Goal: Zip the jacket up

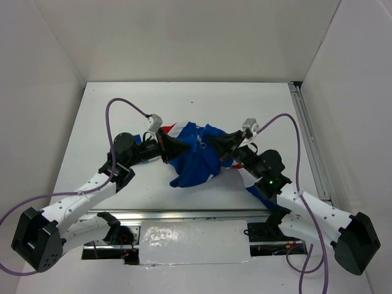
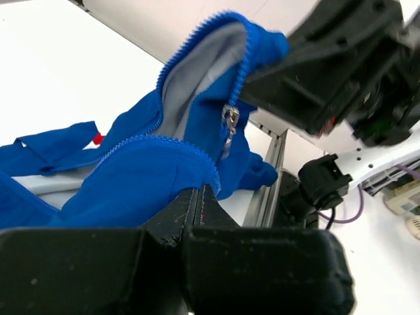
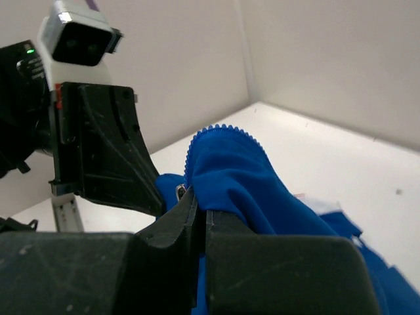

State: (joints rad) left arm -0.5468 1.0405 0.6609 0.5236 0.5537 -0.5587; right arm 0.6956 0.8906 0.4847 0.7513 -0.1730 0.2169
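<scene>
Left gripper (image 2: 198,193) and right gripper (image 3: 195,200) both pinch the small royal-blue fabric jacket (image 1: 193,162); best to draw its toothed edges straight and taut; the silver metal zipper pull (image 2: 230,123) hangs ungripped.

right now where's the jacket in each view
Top external: jacket at picture centre.
Left wrist: fills left and middle, pinched in the left fingers.
Right wrist: centre to lower right, pinched in the right fingers.
Shared landmark: the white table.

jacket (image 1: 195,160): royal blue, red-and-white panel, pale grey lining | table (image 1: 184,98): white | cable (image 1: 108,122): purple
</scene>
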